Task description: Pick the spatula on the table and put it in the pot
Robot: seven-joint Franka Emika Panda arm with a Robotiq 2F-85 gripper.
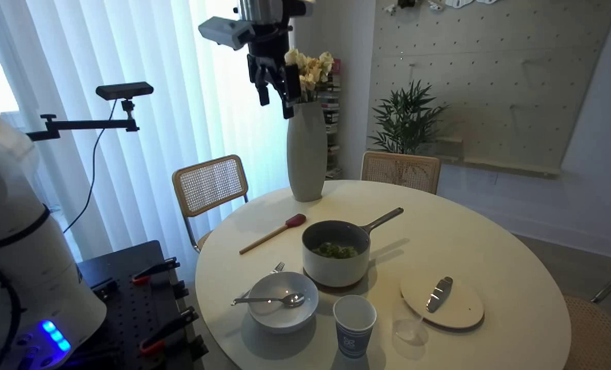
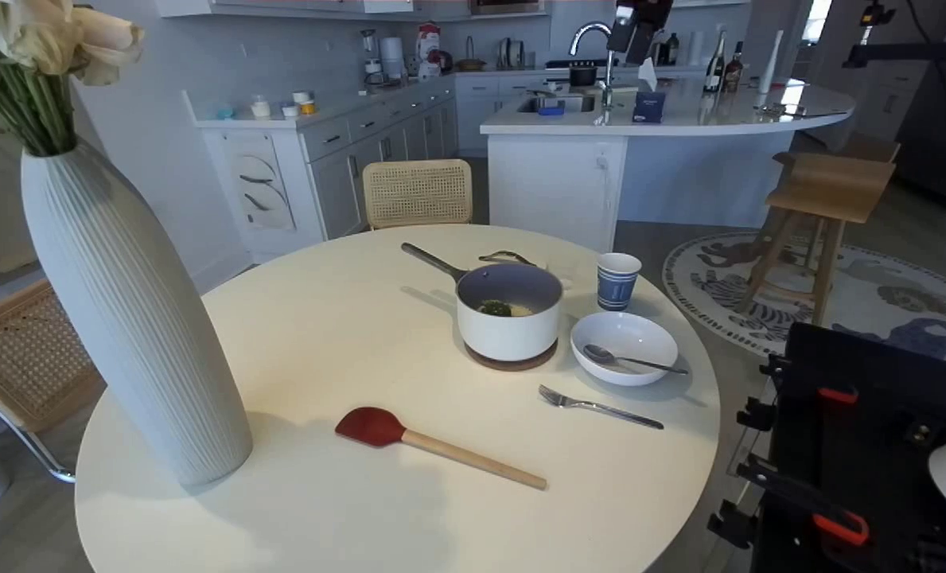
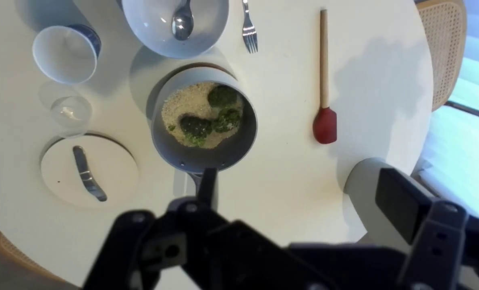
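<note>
The spatula, with a red head and wooden handle, lies flat on the white round table (image 1: 469, 246); it shows in both exterior views (image 1: 264, 239) (image 2: 473, 459) and the wrist view (image 3: 324, 76). The white pot with dark inside and dark handle stands on a brown trivet beside it, in both exterior views (image 1: 335, 268) (image 2: 508, 336) and the wrist view (image 3: 227, 155). Grainy food and green bits lie in the pot. My gripper (image 1: 276, 105) is open and empty, high above the table; its fingers stand wide apart in the wrist view (image 3: 301, 187). An exterior view shows only part of it (image 2: 633, 36).
A tall vase (image 1: 307, 154) with flowers stands near the gripper. A bowl (image 1: 283, 318) with a spoon, a fork (image 2: 600, 408), a paper cup (image 1: 354, 331), a clear glass (image 1: 409, 329) and a white round lid-like disc (image 3: 118, 173) with a metal handle surround the pot. Chairs (image 1: 213, 185) stand around.
</note>
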